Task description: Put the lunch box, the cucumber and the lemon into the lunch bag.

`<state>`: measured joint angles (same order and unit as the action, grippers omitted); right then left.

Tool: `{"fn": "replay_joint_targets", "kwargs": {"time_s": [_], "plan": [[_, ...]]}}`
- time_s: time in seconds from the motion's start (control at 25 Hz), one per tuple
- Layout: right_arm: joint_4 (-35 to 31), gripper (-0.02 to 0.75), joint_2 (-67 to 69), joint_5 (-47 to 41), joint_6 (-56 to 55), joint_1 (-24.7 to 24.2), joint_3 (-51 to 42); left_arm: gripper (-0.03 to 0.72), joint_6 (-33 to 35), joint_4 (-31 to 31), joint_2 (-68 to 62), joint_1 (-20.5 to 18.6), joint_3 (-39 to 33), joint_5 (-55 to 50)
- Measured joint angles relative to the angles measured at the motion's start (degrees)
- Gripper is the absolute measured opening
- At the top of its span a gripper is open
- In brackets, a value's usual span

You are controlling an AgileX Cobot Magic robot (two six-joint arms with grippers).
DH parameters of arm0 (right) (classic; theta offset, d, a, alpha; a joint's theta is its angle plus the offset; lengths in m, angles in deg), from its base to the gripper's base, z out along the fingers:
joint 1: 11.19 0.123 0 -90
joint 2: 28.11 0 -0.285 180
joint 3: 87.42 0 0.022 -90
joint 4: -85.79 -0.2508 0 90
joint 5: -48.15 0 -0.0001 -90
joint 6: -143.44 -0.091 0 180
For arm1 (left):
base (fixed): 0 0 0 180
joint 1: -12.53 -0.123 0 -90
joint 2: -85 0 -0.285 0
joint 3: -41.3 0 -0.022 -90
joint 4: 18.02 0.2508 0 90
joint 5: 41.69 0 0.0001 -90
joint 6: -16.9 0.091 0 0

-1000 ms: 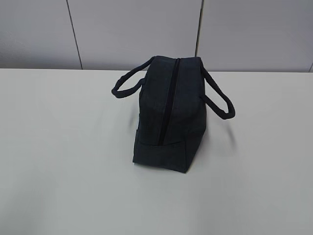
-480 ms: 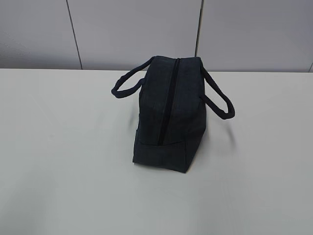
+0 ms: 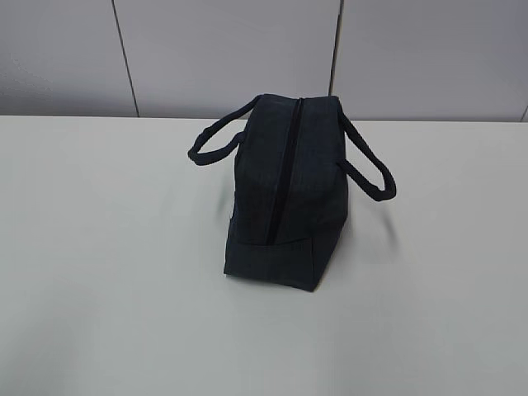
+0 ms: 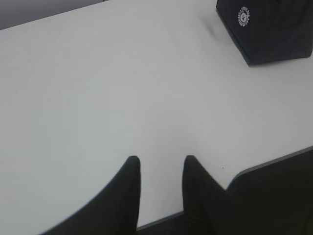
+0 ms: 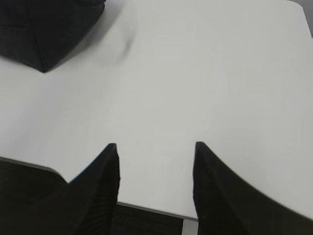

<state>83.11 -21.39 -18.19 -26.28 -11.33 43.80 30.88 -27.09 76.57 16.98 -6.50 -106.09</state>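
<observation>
**Navy bag alone on pale counter, both claws raised over the near edge**

Nothing standing beside the dark navy fabric lunch bag [image 3: 285,194] on the plain off-white counter [image 3: 107,272]; only grey wall panels [image 3: 223,54] behind the far edge. Nothing between either claw and the bag.

Boxy in shape, sitting upright at mid-counter, nearer the far edge than the near one. Top zipper [image 3: 280,169] running near to far along the ridge and drawn closed as far as visible. Two loop handles, one drooping left [image 3: 216,142], one drooping right [image 3: 367,169]. Small round white logo [image 4: 243,16] on the left side panel, seen from the left wrist. Near right corner of the bag only partly in the right wrist view.

Left claw [image 4: 161,169] parted narrowly, empty, hanging over the counter's near edge. Right claw [image 5: 155,154] parted wider, also empty, likewise over the near edge.

Wide bare counter on the left, right and near sides of the bag.
</observation>
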Motion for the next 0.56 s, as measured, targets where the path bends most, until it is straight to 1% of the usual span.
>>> {"fn": "replay_joint_targets", "kwargs": {"time_s": [0.56], "plan": [[0.1, 0.369, 0.0, 0.0, -0.1, -0.6, 0.0, 0.197, 0.0, 0.0, 0.0, 0.0, 0.0, 0.0]]}}
